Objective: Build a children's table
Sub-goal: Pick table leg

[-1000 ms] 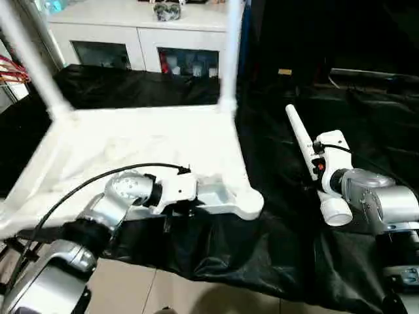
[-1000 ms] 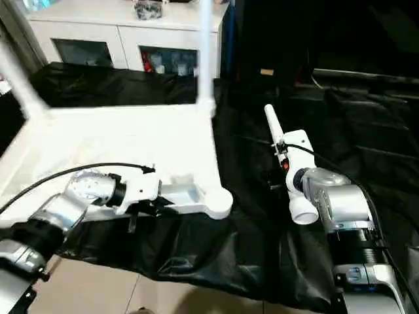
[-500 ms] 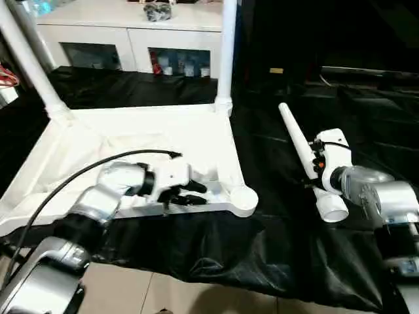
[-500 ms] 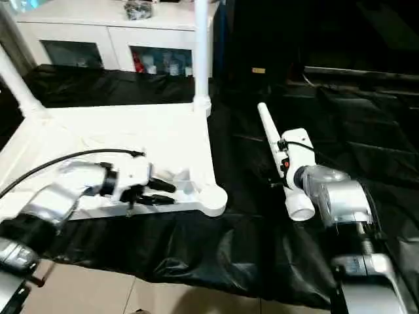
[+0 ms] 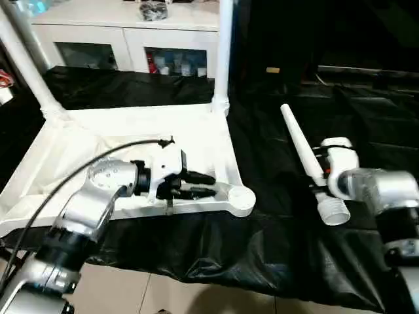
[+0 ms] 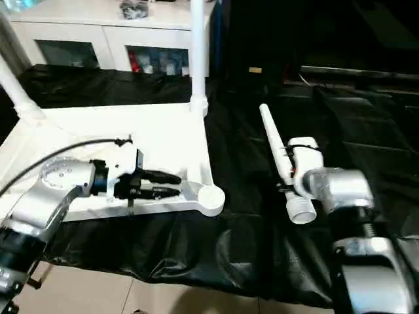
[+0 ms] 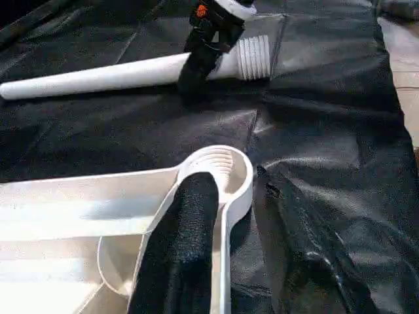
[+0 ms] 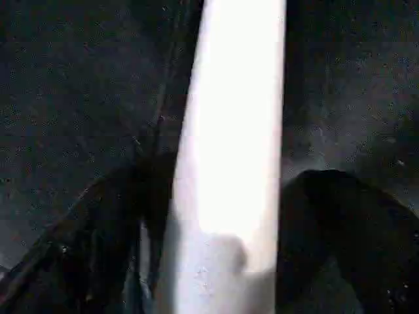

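The children's table lies upside down on black cloth, its white top [image 5: 131, 124] showing the raised rim. Two white legs [image 5: 224, 52] [image 5: 26, 65] stand upright in the far corner sockets. The near right socket [image 5: 242, 196] is empty. My left gripper [image 5: 213, 184] reaches along the near rim toward that socket, its two black fingers apart; one finger [image 7: 180, 242] rests along the rim. A loose tapered leg [image 5: 298, 140] lies on the cloth to the right, threaded end nearest me. My right gripper [image 5: 319, 180] stands open, straddling that leg near its thick end.
A white cabinet [image 5: 131, 26] with glass doors stands behind the table. Black cloth [image 5: 262, 248] covers the work surface and drops off at its near edge to tiled floor [image 5: 131, 288]. A black cable [image 5: 78, 173] loops from my left forearm over the table top.
My left gripper has swung up from under the near rim and to the right along it, and its fingers have parted. The right gripper stays open around the loose leg.
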{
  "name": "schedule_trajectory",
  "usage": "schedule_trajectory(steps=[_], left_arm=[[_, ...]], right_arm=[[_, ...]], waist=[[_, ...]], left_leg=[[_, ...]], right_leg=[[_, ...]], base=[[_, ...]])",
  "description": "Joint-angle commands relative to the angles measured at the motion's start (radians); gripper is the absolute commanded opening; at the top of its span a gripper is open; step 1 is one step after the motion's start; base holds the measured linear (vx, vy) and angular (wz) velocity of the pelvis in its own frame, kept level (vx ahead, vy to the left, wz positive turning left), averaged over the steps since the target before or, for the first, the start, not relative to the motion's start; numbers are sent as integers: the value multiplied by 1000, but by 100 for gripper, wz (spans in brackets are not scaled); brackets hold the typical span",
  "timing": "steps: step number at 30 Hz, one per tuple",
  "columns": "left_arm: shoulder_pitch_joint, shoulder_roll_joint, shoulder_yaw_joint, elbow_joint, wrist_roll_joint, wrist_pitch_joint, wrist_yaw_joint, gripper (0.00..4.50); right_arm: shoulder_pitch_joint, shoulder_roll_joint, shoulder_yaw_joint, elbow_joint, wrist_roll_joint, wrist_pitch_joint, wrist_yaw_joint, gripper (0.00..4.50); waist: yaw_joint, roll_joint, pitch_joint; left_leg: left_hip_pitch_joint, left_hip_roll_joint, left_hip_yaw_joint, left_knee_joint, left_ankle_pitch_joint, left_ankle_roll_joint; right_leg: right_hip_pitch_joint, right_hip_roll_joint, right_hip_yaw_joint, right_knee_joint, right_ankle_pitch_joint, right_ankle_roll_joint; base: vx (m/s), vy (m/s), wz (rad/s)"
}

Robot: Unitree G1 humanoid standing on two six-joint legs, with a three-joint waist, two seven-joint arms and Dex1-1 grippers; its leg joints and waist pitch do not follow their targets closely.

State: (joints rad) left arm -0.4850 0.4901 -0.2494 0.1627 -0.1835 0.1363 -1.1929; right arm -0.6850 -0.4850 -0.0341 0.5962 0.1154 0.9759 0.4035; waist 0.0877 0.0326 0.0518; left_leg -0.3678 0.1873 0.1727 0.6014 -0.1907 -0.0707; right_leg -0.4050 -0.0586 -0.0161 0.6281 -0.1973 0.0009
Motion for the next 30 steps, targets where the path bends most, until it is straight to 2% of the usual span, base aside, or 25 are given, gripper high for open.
schedule_trajectory(steps=[1,11,12,17,18,20,22,26,27,30], left_arm=[[6,11,10,-40,-9,29,10,126],[17,3,11,-102,-28,83,30,128],[18,2,11,-109,-30,90,33,128],[20,-2,13,-123,-45,120,46,128],[19,-4,14,-123,-46,122,48,154],[17,-13,20,-121,-54,137,58,161],[14,-25,26,-117,-56,141,73,193],[6,-41,37,-108,-57,134,106,213],[5,-43,39,-106,-59,135,112,238],[-1,-52,46,-98,-57,135,129,255]], right_arm=[[-15,-9,-2,23,5,26,12,433],[-30,-8,-13,67,6,18,10,360],[-32,-7,-17,74,5,8,10,341],[-37,-2,-31,95,7,-10,4,303],[-37,-2,-32,96,8,-10,4,294],[-33,-1,-38,100,10,-13,3,279],[-32,0,-45,105,12,-16,1,256],[-33,1,-64,111,19,-30,-4,227],[-32,1,-67,111,19,-33,-3,211],[-30,3,-82,106,29,-35,-1,193]], waist=[[2,-15,-62],[4,-17,-62],[3,-18,-62],[3,-16,-61],[3,-17,-61],[2,-17,-62],[3,-18,-63],[3,-17,-62],[3,-18,-63],[4,-15,-63]], left_leg=[[8,26,1,-66,-150,-33],[7,24,2,-65,-137,-31],[7,24,3,-65,-139,-32],[8,24,3,-65,-149,-34],[8,24,3,-65,-153,-34],[7,24,3,-65,-146,-33],[6,23,3,-64,-137,-29],[5,23,3,-63,-138,-25],[6,23,3,-63,-138,-26],[6,23,3,-63,-137,-26]], right_leg=[[50,-59,29,-73,-165,-222],[49,-56,29,-72,-155,-217],[49,-56,29,-73,-158,-217],[48,-56,28,-73,-169,-222],[48,-56,28,-74,-174,-220],[49,-56,29,-73,-166,-219],[50,-56,28,-72,-152,-223],[50,-55,28,-73,-151,-222],[50,-56,28,-74,-155,-221],[50,-55,28,-73,-150,-222]], base=[[0,0,0],[0,0,0],[0,0,0],[0,0,0],[0,0,0],[0,0,0],[0,0,0],[0,0,0],[0,0,0],[0,0,0]])
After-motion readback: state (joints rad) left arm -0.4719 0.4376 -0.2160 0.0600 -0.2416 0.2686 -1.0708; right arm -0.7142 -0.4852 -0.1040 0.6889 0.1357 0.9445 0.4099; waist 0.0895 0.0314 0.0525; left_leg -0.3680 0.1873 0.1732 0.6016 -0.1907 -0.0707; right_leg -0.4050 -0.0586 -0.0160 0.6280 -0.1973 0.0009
